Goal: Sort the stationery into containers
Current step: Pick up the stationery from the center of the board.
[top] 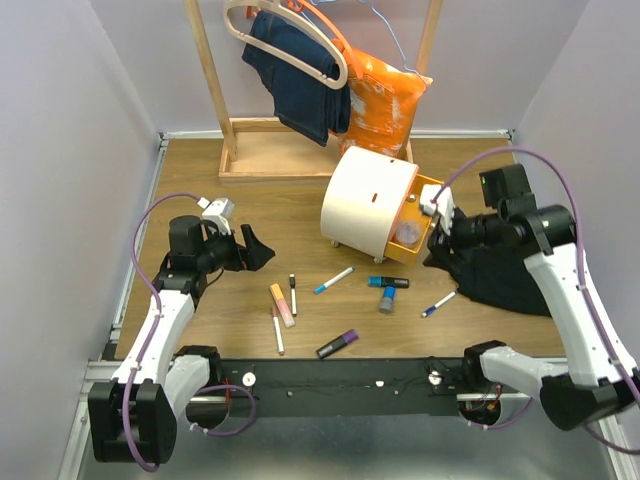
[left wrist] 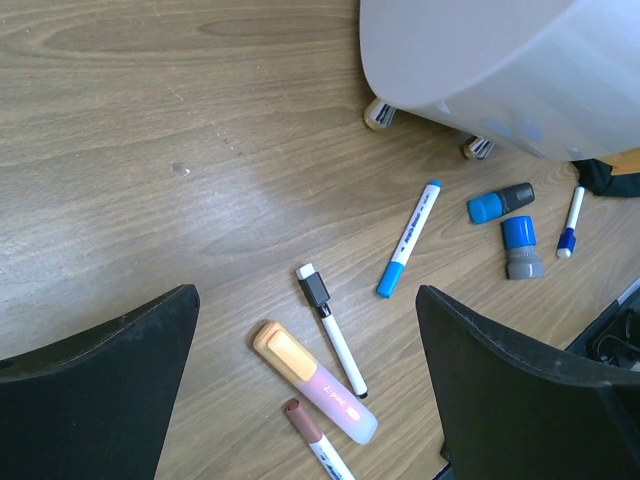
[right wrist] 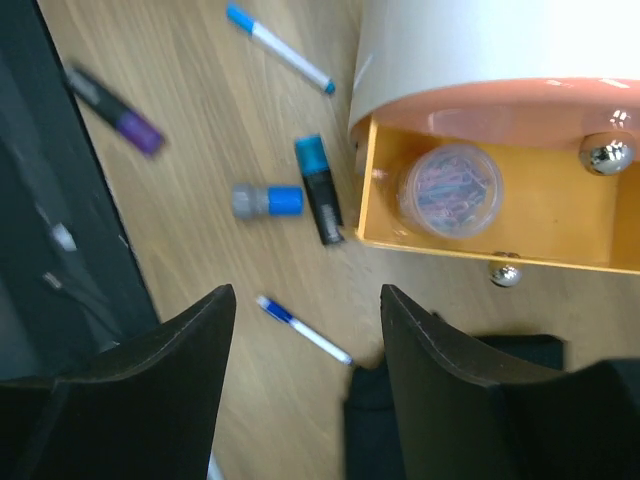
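Empty, the right tool (right wrist: 305,300) gapes over the slim blue-capped pen (right wrist: 300,328) near the open orange drawer (right wrist: 560,210); left tool (left wrist: 305,300) spread wide, empty too. Next: swing left, toward the teal-capped black marker.

Left arm (top: 160,330) and right arm (top: 575,292) wear white shells, black joints, purple cables; left gripper (top: 255,247) black.

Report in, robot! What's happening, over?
Left tool open, empty. Right tool open, beside pulled-out drawer. Pens loose outside. Dark cloth crowds drawer.
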Tool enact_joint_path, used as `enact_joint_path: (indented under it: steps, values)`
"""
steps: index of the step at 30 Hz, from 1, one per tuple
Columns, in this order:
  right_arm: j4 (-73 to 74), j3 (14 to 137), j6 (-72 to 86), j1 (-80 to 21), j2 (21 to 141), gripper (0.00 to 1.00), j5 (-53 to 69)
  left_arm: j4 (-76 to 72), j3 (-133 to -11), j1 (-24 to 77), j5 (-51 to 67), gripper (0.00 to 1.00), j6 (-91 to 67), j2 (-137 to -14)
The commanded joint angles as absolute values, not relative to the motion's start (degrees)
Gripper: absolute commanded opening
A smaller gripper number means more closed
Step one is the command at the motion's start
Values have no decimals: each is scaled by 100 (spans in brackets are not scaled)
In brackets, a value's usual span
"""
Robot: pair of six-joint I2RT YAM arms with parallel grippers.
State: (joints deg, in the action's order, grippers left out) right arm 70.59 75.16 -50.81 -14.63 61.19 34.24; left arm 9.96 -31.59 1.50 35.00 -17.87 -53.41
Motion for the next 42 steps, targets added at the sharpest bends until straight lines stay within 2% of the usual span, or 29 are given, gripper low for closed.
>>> enact_joint_path:
  steps: [1,3,4,8,14,19,22,25,26,30,35,39,41,42]
  values:
    - [6787,8086,-2414,-1477,6435,68,3893,1107,-3182,114,3586,99,-1723,-5098]
    - [6146,7728,-689,-1477,6276,70,3894,1116,-3155,114,3499,99,-1705,-5063]
    - [6039,7647,-329,-1459,6206,70,3902,1116,-3129,114,3472,99,-1705,-5036]
    - [5994,7138,-18,-1415,6090,72,3763,1160,-3024,114,3454,99,-1845,-5027]
    - [5898,6295,1370,-1327,6117,71,3868,1599,-3260,167,3428,99,-1662,-5431]
    - [5766,6029,2153,-1318,6389,69,2378,1977,-3700,167,3314,99,-1337,-5888]
    - [5678,6047,2609,-1318,6503,67,1865,1890,-3814,176,3261,99,-1301,-6090]
    - [5511,5942,3005,-1336,6574,61,1802,1784,-3797,167,3199,99,-1309,-6205]
    - [5450,5872,3032,-1345,6600,57,1802,1758,-3779,167,3191,99,-1283,-6214]
    - [5081,5511,2814,-1494,6408,57,1810,1714,-3744,167,3173,99,-1301,-6231]
    - [4931,5475,1997,-1600,5678,55,2231,1547,-3814,289,3707,99,-1318,-6187]
    - [4731,5730,1067,-1792,5503,53,3083,1319,-3832,387,3762,99,-1397,-6240]
    - [4493,5923,608,-2205,5467,56,3881,1196,-3815,387,3788,99,-1441,-6249]
    - [4578,6385,-542,-2241,5554,58,4355,1100,-3780,387,3805,99,-1450,-6240]
